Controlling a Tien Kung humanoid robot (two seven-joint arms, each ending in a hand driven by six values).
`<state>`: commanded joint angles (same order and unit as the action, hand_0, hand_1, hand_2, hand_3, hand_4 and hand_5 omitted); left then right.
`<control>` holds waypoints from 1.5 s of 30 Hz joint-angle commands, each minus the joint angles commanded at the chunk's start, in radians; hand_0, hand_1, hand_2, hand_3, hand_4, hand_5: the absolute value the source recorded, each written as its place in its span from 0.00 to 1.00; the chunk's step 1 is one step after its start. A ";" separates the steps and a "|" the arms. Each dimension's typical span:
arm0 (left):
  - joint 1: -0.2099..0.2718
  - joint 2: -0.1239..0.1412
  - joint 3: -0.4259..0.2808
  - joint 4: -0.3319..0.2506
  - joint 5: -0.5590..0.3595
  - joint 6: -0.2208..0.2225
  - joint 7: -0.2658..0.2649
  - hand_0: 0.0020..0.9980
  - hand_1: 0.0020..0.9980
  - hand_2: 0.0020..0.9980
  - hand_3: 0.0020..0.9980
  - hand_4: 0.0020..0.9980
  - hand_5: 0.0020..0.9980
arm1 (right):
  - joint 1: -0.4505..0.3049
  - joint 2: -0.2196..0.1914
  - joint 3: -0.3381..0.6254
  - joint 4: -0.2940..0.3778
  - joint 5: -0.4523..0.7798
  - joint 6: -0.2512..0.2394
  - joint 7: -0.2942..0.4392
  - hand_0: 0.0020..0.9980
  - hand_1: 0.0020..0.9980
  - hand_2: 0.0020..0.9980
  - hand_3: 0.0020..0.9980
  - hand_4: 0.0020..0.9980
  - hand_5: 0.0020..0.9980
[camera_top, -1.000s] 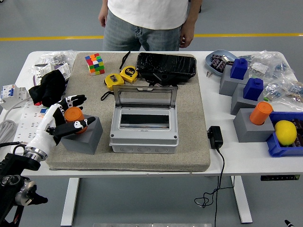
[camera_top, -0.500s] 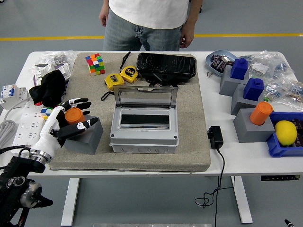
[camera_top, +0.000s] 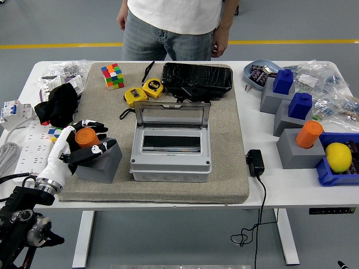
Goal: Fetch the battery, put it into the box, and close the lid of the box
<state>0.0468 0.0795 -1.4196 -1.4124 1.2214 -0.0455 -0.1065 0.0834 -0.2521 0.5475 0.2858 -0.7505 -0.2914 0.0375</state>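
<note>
The left robot hand (camera_top: 78,147) curls its black fingers around the orange battery (camera_top: 86,137), which stands upright in a gray holder block (camera_top: 100,161) on the tan mat (camera_top: 224,162). Just right of it sits the gray box (camera_top: 171,154), lid (camera_top: 171,116) raised. Two yellow tape measures (camera_top: 143,91) and a Rubik's cube (camera_top: 113,75) lie behind; a black cloth (camera_top: 56,104) is close by on the left.
</note>
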 joint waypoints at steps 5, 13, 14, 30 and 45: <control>-0.003 0.001 0.006 -0.002 0.000 0.030 -0.005 0.28 0.40 0.34 0.27 1.00 0.00 | 0.001 -0.001 0.004 0.000 -0.001 0.000 0.000 0.82 0.81 0.77 0.77 1.00 1.00; -0.008 0.000 0.012 -0.004 0.004 0.072 -0.013 0.18 0.23 0.22 0.19 1.00 0.00 | 0.001 0.000 0.010 -0.001 -0.004 0.001 -0.001 0.82 0.81 0.77 0.77 1.00 1.00; -0.008 0.000 0.013 -0.004 0.006 0.080 -0.014 0.11 0.13 0.14 0.13 1.00 0.00 | 0.002 0.000 0.010 -0.001 -0.005 0.001 -0.001 0.82 0.81 0.77 0.77 1.00 1.00; -0.019 -0.004 0.018 0.008 -0.065 0.201 -0.065 0.06 0.02 0.06 0.04 1.00 0.00 | 0.004 0.001 0.022 -0.001 -0.010 0.002 -0.002 0.82 0.81 0.77 0.77 1.00 1.00; -0.028 -0.004 0.026 -0.020 -0.079 0.221 -0.073 0.05 0.00 0.04 0.02 1.00 0.00 | 0.007 0.000 0.025 -0.002 -0.012 0.003 -0.003 0.82 0.81 0.77 0.77 1.00 1.00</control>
<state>0.0190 0.0751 -1.3933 -1.4320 1.1428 0.1759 -0.1798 0.0900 -0.2523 0.5729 0.2838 -0.7628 -0.2882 0.0348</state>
